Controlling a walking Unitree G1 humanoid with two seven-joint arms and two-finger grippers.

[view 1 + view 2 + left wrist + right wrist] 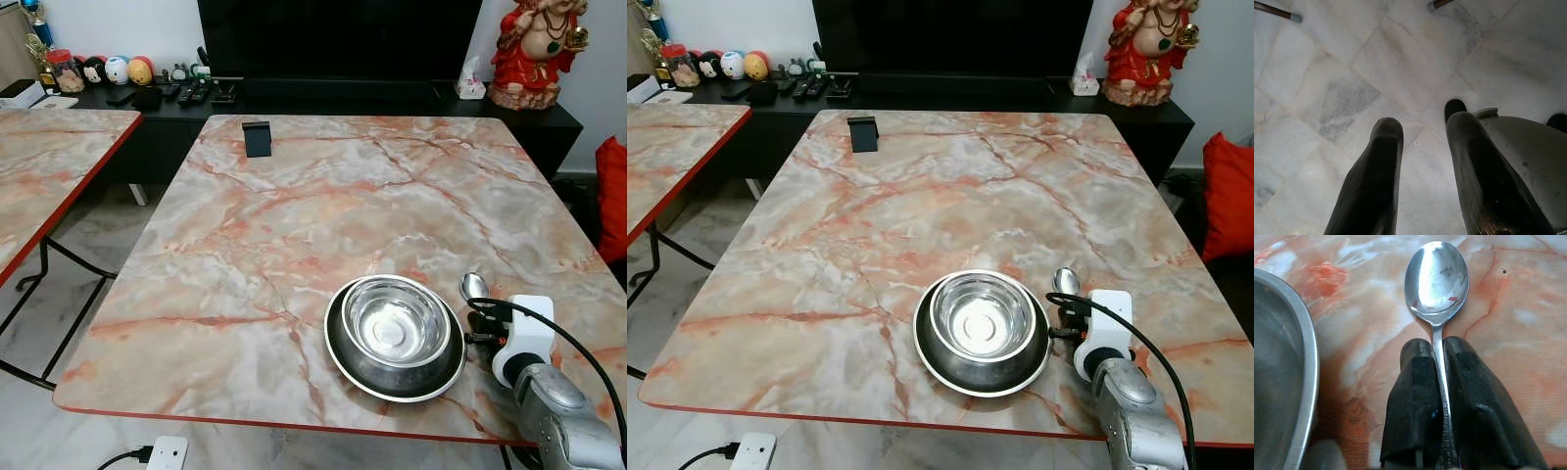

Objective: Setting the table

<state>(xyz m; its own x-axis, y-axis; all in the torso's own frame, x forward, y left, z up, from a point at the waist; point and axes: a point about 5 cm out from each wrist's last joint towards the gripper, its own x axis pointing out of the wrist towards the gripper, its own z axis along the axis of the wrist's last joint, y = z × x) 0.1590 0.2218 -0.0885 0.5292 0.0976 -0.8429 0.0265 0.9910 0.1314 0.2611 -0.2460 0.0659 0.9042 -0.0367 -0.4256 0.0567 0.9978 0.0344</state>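
Beside the bowl, on its right: our right gripper pinches the spoon handle. Left gripper idle, fingers parted, holding nothing; we judge spoon placement unfinished

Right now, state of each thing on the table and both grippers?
Spoon: bowl up, handle clamped in right gripper, just right of the plate.
Bowl: upright, empty, nested in the plate.
Plate: flat on the table, near the front edge.
Black stand: upright, far side of the table.
Right gripper: shut on the spoon handle, low over the table.
Left gripper: open, empty, over the floor.
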